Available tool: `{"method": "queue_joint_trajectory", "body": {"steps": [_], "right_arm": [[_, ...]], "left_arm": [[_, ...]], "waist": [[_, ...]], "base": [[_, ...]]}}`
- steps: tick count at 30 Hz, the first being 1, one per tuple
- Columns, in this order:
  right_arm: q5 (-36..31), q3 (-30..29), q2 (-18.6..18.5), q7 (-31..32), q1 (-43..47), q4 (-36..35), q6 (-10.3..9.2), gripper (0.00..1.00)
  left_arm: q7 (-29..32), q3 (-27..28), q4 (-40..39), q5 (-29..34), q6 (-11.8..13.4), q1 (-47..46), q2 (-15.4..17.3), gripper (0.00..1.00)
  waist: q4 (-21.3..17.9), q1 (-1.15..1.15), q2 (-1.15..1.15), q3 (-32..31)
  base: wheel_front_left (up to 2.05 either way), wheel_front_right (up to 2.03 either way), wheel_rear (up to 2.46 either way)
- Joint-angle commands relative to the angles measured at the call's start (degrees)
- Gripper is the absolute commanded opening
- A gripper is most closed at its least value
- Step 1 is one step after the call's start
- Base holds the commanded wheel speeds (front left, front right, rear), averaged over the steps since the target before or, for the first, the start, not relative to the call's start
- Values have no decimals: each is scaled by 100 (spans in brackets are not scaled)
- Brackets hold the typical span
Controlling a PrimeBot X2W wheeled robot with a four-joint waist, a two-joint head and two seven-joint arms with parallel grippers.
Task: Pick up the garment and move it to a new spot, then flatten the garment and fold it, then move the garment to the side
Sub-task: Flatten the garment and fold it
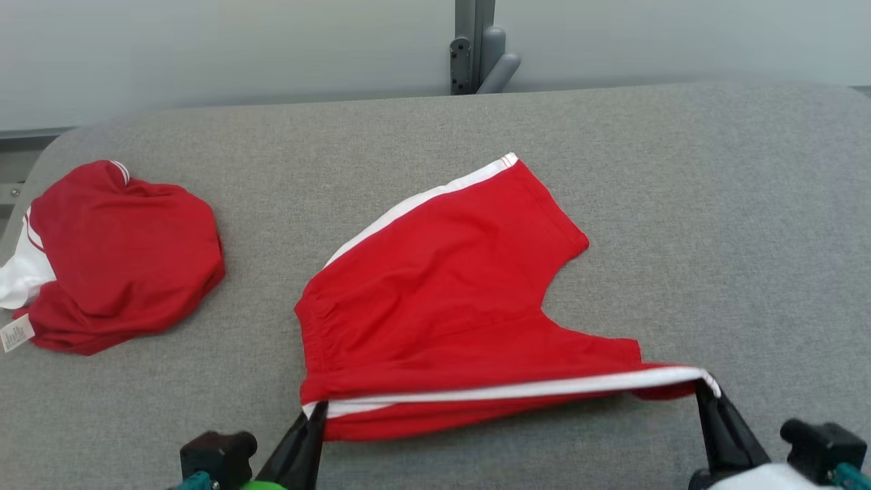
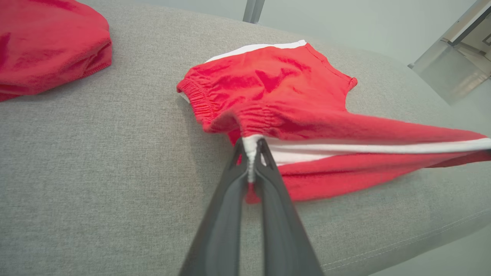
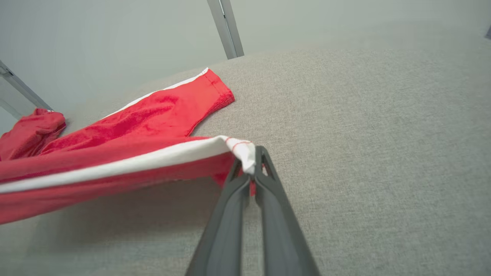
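Observation:
The garment (image 1: 449, 286) is a pair of red shorts with a white side stripe, spread across the middle of the grey padded table (image 1: 714, 238). Its near edge is lifted and pulled taut between both grippers. My left gripper (image 1: 314, 410) is shut on the waistband end of the white stripe, also seen pinched at the left gripper (image 2: 251, 147) in the left wrist view. My right gripper (image 1: 708, 388) is shut on the leg-hem corner, where the right gripper (image 3: 251, 159) clamps the white fabric. The far leg (image 3: 199, 96) lies flat on the table.
A second red and white garment (image 1: 109, 258) lies bunched at the table's left edge, with a tag hanging out. A grey metal post (image 1: 476, 47) stands behind the table's far edge. Bare table surface stretches to the right of the shorts.

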Motion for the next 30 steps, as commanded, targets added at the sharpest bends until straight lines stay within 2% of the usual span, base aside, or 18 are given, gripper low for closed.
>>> {"method": "queue_joint_trajectory", "body": {"steps": [1, 6, 13, 20, 30], "right_arm": [[-93, -57, -89, 36, -380, -45, -12, 0], [-195, 32, -512, 143, -1550, 154, -12, 0], [-165, 287, -1047, 271, -3083, 749, -12, 0], [-100, 845, -1485, 378, -4613, 1899, -11, 0], [119, 1579, -1640, 56, -5901, 3749, -10, 0]], "left_arm": [[36, 62, -40, -33, 40, -222, 48, 0], [-3, 93, 15, -6, -74, -722, -13, 0], [-180, 75, 342, 33, -284, -1653, -233, 0], [-468, 16, 1114, -94, -556, -2606, -625, 0], [-753, -214, 2280, -164, -880, -3431, -1003, 0]], "waist": [[49, 0, 0, 145], [194, 0, 0, 514], [627, 0, 0, 1142], [1023, 0, 0, 1637], [1263, 0, 0, 1888]], "base": [[0, 0, 0], [0, 0, 0], [0, 0, 0], [0, 0, 0], [0, 0, 0]]}}
